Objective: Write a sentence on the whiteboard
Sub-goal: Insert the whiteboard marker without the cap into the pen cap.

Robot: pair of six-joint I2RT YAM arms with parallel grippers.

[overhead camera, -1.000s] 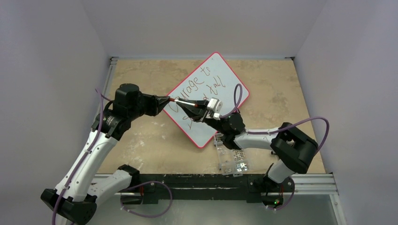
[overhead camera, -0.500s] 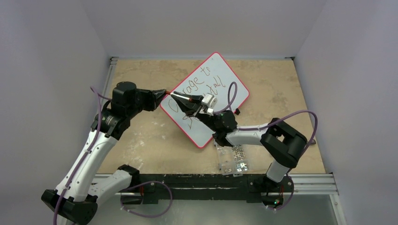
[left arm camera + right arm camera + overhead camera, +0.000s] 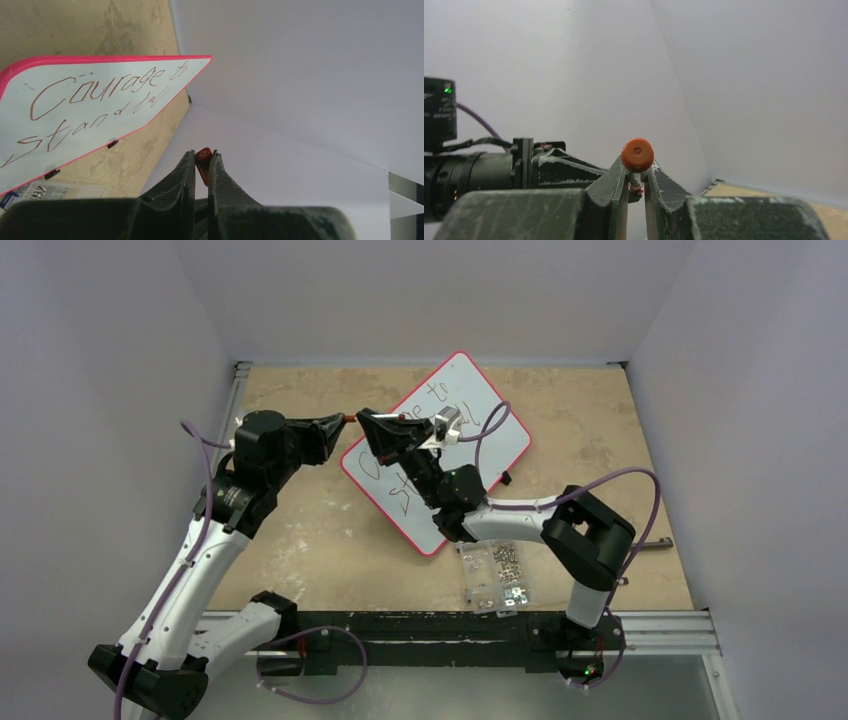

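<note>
Clearly 2-line sentence (image 3: 100, 89) on pink-rimmed whiteboard (image 3: 100, 67)

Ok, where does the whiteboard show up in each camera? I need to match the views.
Top external: the whiteboard lies mid-frame, turned like a diamond, partly under the right arm.
Left wrist: the whiteboard fills the upper left, writing readable.
Right wrist: not in view.
Shared landmark: the tan table.

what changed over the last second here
Both arms swung toward the far wall: the left gripper a little, the right gripper farther and leftward, closing the gap where white barrel showed. Left stays shut on a red piece, right on the marker. Unmoved: whiteboard, sentence, screw box.
</note>
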